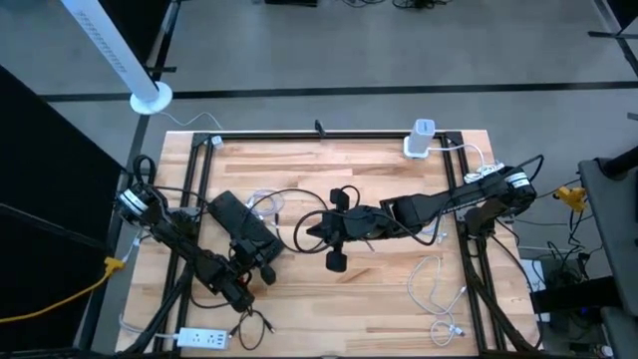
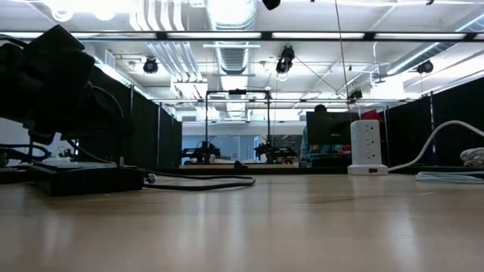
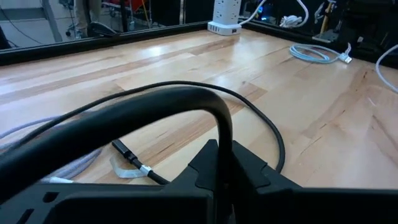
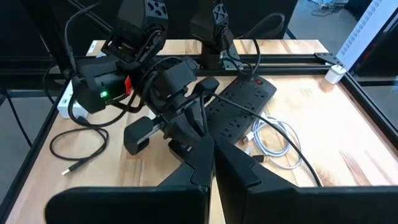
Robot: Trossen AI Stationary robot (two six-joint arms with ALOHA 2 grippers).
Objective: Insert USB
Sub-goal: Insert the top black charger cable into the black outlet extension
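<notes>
At bench centre, right gripper (image 1: 317, 231) and left gripper (image 1: 261, 271) both have jaws closed, empty. Risk: snagging the black USB cable (image 3: 249, 115) looped near the power strip (image 4: 239, 106).

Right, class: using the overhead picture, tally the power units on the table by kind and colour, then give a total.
Black power strip: 1
White power strip: 1
White power tower: 1
Total: 3

Glossy planked wood table (image 1: 379, 309) — matt black plastic power strip (image 4: 239, 106)
</notes>
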